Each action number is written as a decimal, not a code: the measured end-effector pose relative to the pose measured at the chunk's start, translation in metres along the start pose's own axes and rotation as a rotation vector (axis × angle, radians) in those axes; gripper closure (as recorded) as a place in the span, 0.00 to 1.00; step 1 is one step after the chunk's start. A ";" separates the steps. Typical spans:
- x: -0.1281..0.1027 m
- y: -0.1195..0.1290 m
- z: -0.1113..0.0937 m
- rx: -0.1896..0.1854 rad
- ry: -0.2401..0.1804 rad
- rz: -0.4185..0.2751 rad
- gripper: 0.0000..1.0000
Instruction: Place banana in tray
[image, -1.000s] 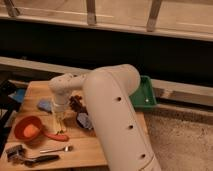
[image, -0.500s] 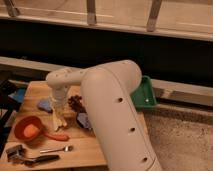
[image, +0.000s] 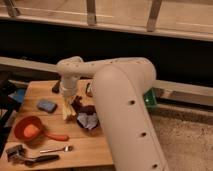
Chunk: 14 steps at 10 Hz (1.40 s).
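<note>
My gripper, with a yellowish tip, points down over the wooden table, just left of the dark bowl. I cannot make out a pale-yellow banana apart from the gripper tip; it is hidden or too close to the tip to tell. The green tray shows only as a sliver at the table's far right, behind my big white arm, which hides most of it.
An orange bowl with an orange item sits front left, with an orange-red stick beside it. A blue sponge lies to the left. A spoon and a black tool lie near the front edge.
The gripper has shifted a little to the right, closer to the dark bowl. I cannot tell whether it has lifted the banana; the other objects on the table have not moved.
</note>
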 end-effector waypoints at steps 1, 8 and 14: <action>0.006 -0.019 -0.010 -0.029 -0.021 0.030 1.00; 0.011 -0.144 -0.115 -0.156 -0.203 0.207 1.00; 0.035 -0.192 -0.149 -0.137 -0.245 0.329 1.00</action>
